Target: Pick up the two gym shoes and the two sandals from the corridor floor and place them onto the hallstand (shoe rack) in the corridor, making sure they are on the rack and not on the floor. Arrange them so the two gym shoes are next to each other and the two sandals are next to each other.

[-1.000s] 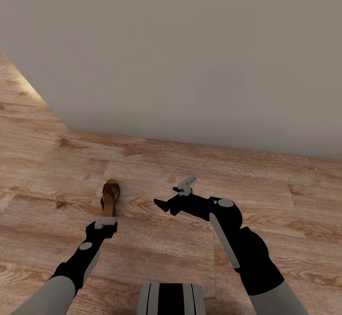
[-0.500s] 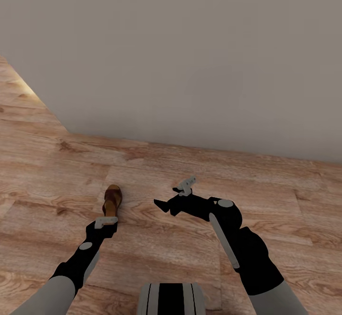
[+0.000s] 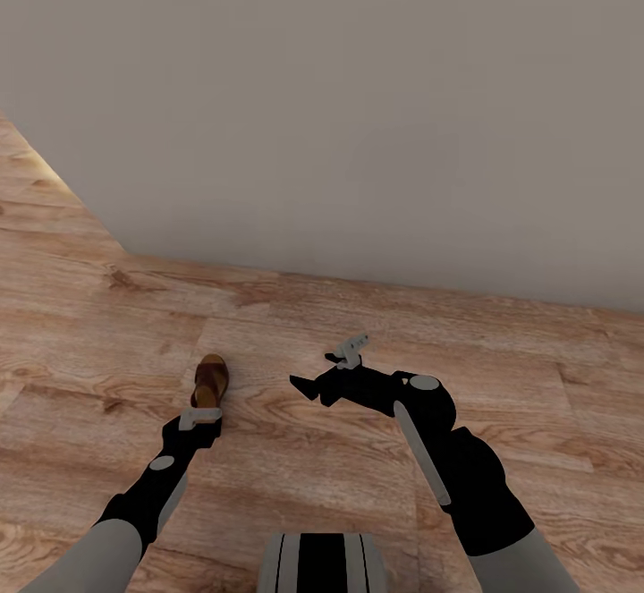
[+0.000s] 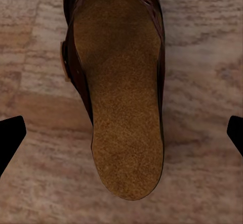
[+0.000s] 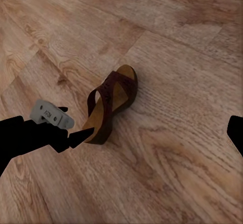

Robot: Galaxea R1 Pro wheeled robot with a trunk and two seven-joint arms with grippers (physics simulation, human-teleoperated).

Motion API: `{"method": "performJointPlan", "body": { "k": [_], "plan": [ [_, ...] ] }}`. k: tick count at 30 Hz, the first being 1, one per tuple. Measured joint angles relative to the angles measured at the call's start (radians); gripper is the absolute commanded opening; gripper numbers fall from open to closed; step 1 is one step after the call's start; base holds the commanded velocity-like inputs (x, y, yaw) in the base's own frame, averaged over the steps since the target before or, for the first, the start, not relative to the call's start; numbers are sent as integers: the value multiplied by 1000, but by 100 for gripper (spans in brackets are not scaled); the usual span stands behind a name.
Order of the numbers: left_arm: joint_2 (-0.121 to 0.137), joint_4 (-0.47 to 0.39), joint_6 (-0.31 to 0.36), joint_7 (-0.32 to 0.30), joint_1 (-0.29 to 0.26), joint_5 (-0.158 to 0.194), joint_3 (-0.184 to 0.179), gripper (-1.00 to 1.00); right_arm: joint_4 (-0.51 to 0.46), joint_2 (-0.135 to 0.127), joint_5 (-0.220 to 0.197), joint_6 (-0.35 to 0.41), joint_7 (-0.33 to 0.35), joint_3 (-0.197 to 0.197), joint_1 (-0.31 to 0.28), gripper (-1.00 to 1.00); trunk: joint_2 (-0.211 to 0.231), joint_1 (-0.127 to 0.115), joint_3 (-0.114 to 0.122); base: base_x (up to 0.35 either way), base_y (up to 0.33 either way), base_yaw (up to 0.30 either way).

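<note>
One brown sandal (image 3: 211,379) with a tan footbed lies on the wood corridor floor (image 3: 295,450), toe pointing toward the wall. My left gripper (image 3: 201,417) hangs open just over its heel end. In the left wrist view the sandal (image 4: 124,97) sits between the two dark fingertips (image 4: 10,138), which are spread wide and clear of its sides. My right gripper (image 3: 327,367) is open in the air to the sandal's right, holding nothing. The right wrist view has the sandal (image 5: 112,102) with the left gripper (image 5: 55,127) at its heel. The gym shoes and the hallstand are out of view.
A plain grey wall (image 3: 358,110) runs across ahead, meeting the floor a short way beyond the sandal. Plank flooring extends to the left past the wall's corner (image 3: 125,253) and to the right. My base (image 3: 322,562) shows at the bottom edge.
The whole picture has shifted slightly, so the camera moved. The sandal now sits a little nearer under the left gripper. Both grippers stay open.
</note>
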Motion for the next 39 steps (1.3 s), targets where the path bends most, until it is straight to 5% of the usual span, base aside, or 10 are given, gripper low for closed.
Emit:
{"method": "performJointPlan", "body": {
  "k": [6, 20, 29, 39],
  "plan": [
    [0, -2, -1, 0, 0, 1, 1, 100, -1, 0, 0, 0, 0, 0, 0, 100, 0, 0, 0, 2, 0, 0],
    [1, 6, -94, -1, 0, 2, 0, 100, 0, 0, 0, 0, 0, 0, 0, 100, -3, 6, -68, 0, 0, 0],
    [2, 10, -108, -2, 0, 2, -1, 100, 0, 0, 0, 0, 0, 0, 0, 100, -3, 6, -73, 0, 0, 0],
    [3, 10, -115, -2, 1, 2, -1, 100, 0, 0, 0, 0, 0, -1, 0, 100, -5, 10, -119, 0, 0, 0]
  ]
}}
